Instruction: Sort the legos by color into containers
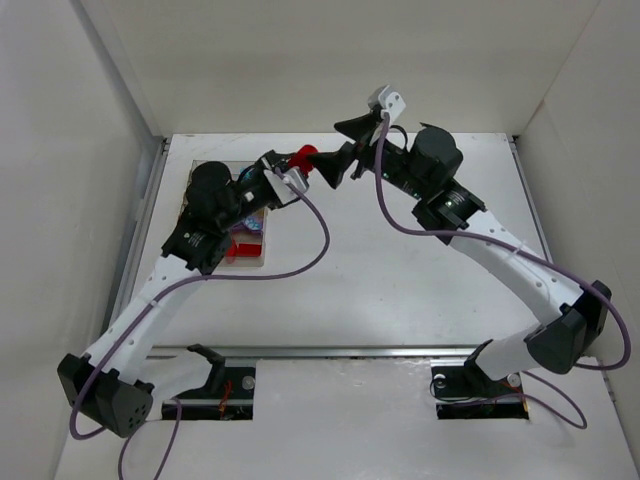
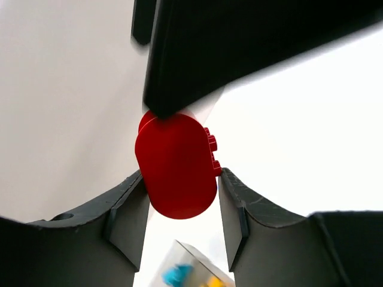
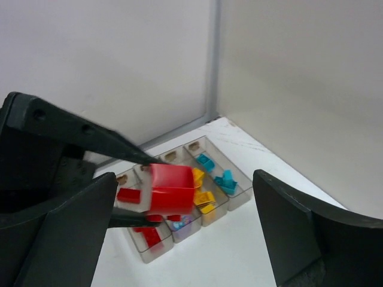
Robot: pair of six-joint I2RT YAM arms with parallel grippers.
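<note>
A red lego [image 2: 176, 164] hangs in the air above the table, pinched between the fingers of my left gripper [image 2: 181, 174], which is shut on it. It also shows as a red lego [image 1: 305, 157] in the top view and a red lego [image 3: 172, 188] in the right wrist view. My right gripper [image 3: 184, 197] stands wide open around that brick without touching it, and in the top view my right gripper [image 1: 345, 148] faces my left gripper [image 1: 298, 165]. Below lie the containers [image 3: 236, 200], holding red legos [image 3: 149, 236], yellow legos [image 3: 204, 200] and teal legos [image 3: 225, 179].
The containers [image 1: 262, 262] sit at the table's back left, partly hidden under my left arm. White walls close in the table at the back and on both sides. A black finger [image 2: 239, 48] of the right gripper fills the top of the left wrist view.
</note>
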